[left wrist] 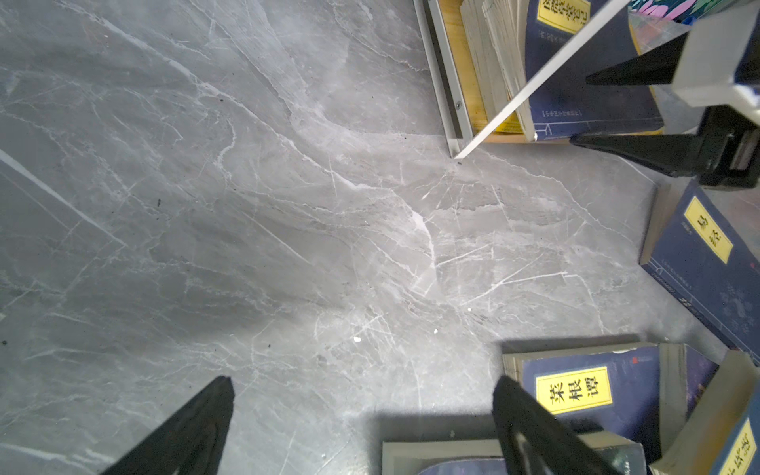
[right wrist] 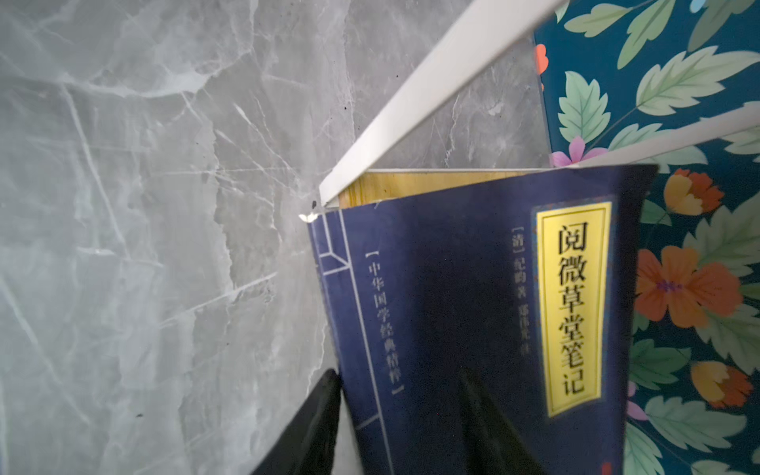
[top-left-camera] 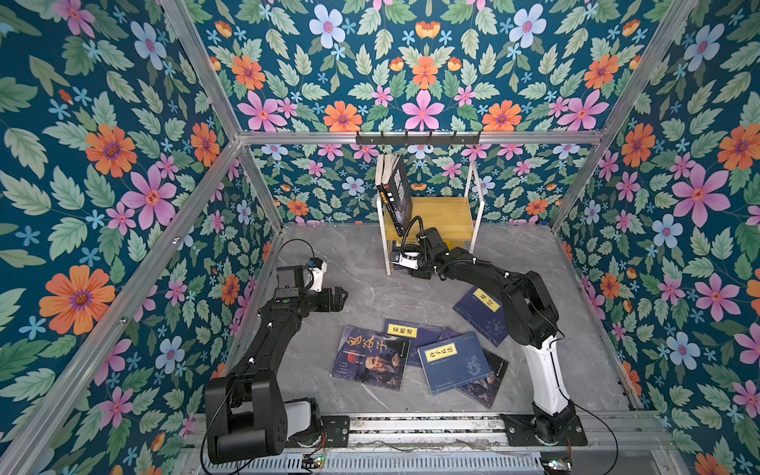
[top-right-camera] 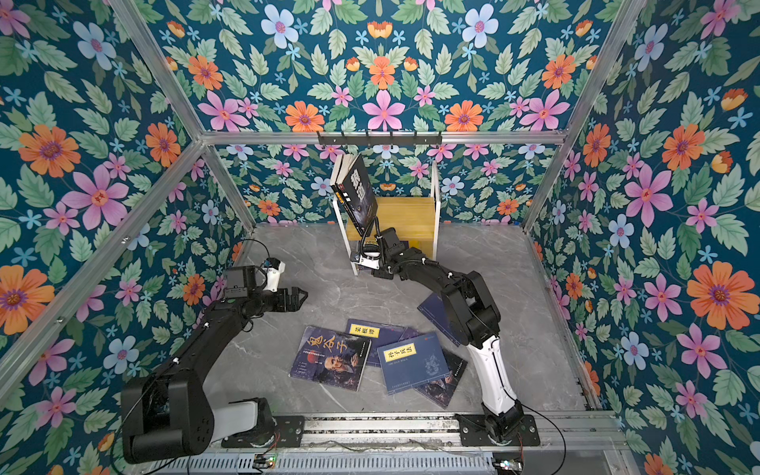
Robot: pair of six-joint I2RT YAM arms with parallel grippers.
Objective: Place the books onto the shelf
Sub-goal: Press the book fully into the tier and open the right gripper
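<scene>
The shelf point(top-left-camera: 446, 218) stands against the back wall, and two dark books point(top-left-camera: 395, 189) lean on its upper board. My right gripper point(right wrist: 397, 374) reaches into the lower tier at a navy book with a yellow label point(right wrist: 452, 288). Its fingers are apart, one at the spine edge and one in front of the cover, pinching nothing. In the left wrist view that gripper point(left wrist: 580, 109) shows beside the same book point(left wrist: 575, 74). Several books point(top-left-camera: 372, 357) lie flat on the table. My left gripper point(top-left-camera: 343, 294) hovers wide open and empty above the table, left of them.
A black hook rail point(top-left-camera: 417, 137) hangs on the back wall above the shelf. One navy book point(top-left-camera: 485, 312) lies partly under my right arm. Flowered walls close in the grey marble table point(top-left-camera: 362, 263) on three sides.
</scene>
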